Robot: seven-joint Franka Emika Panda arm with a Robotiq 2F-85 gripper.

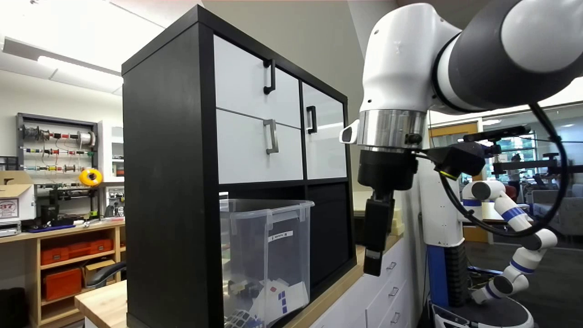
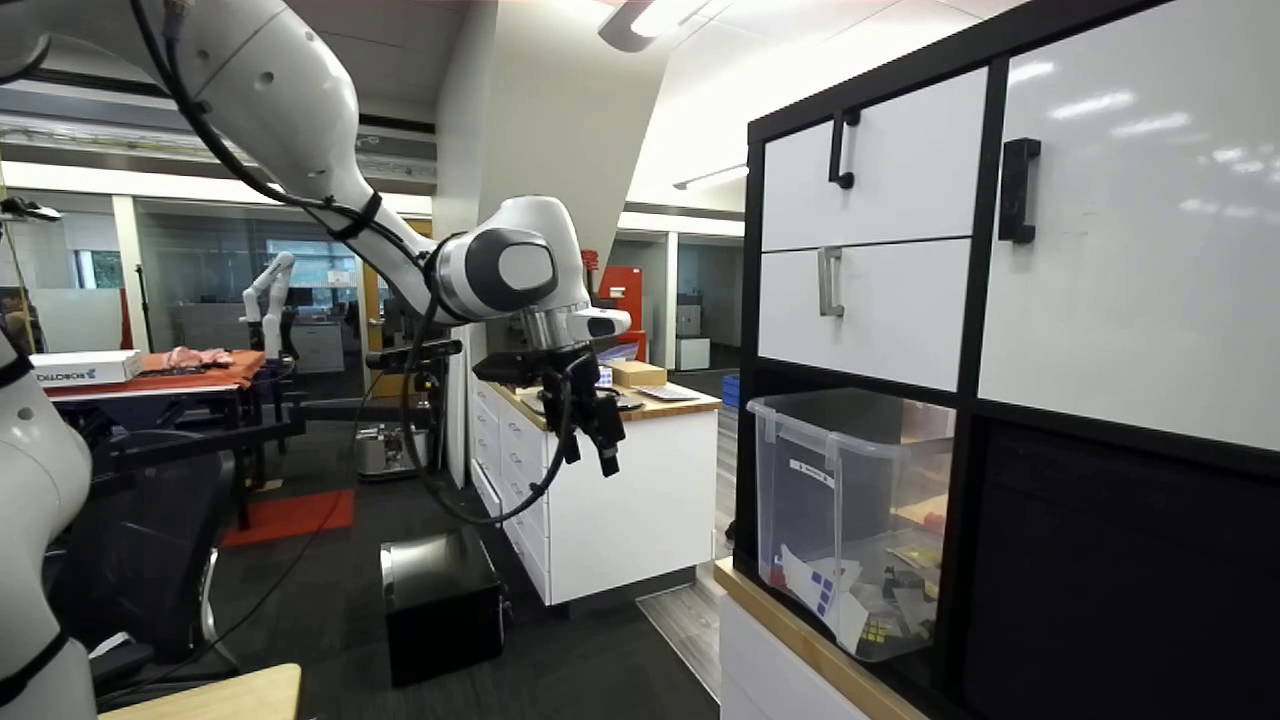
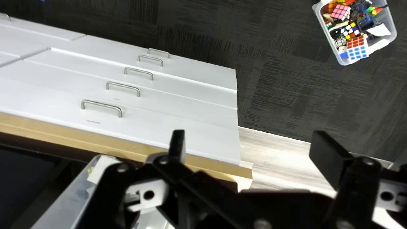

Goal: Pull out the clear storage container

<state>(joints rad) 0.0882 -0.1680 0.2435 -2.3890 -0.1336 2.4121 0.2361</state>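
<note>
Since nothing's grasped yet, clear storage container (image 1: 273, 255) sits lower left in black cube shelf (image 1: 164, 182); Robotiq gripper (image 3: 249, 143) hangs empty, fingers (image 3: 327, 156) spread, presumably to straddle container's rim (image 1: 291, 208).

Panda arm (image 2: 310, 120) bent over, gripper (image 3: 249, 144) turned down

In both exterior views the arm reaches in from high up and folds at the wrist (image 1: 391, 130), the gripper pointing downward at a slight tilt. Its two fingers (image 3: 178, 143) stand well apart. In the wrist view one crosses the line of the front edge of the desk (image 3: 95, 142); the other shows out past its corner
</note>
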